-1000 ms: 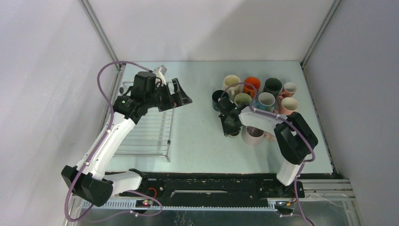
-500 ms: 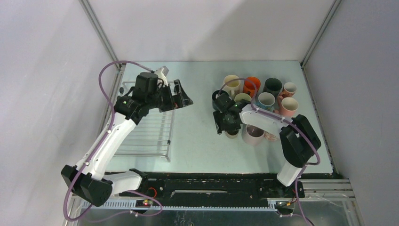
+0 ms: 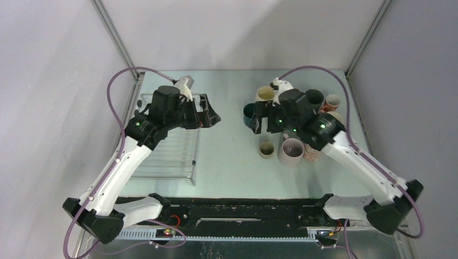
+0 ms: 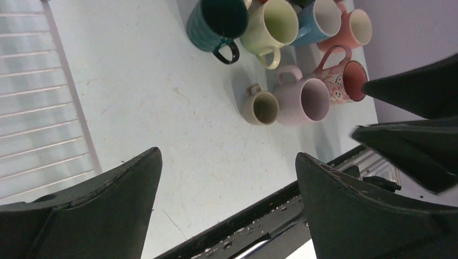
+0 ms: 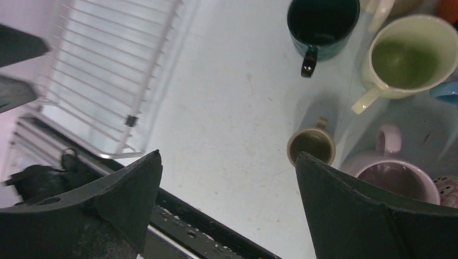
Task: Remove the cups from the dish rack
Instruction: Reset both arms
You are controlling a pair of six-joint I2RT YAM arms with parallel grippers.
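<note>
The dish rack (image 3: 167, 154) lies at the left; no cup shows on the bars I can see, and my left arm hides its far end. The cups stand grouped on the right. A small beige cup (image 3: 265, 148) stands upright on the table beside a lilac mug (image 3: 291, 151) and a speckled pink one (image 3: 311, 152). My right gripper (image 3: 261, 117) hangs open and empty above the group. In the right wrist view it (image 5: 228, 153) looks down on the beige cup (image 5: 311, 145). My left gripper (image 3: 208, 113) is open and empty over the rack's right edge.
More cups stand behind: dark green (image 3: 249, 113), cream (image 3: 265, 93), a dark one (image 3: 315, 98), pink (image 3: 332, 101). The left wrist view shows the rack's bars (image 4: 32, 108), a blue cup (image 4: 318, 19) and the black base rail (image 4: 259, 216) along the near table edge.
My right gripper has opened, let go of the small beige cup on the table, and risen up and back over the group. The left arm has barely moved.
</note>
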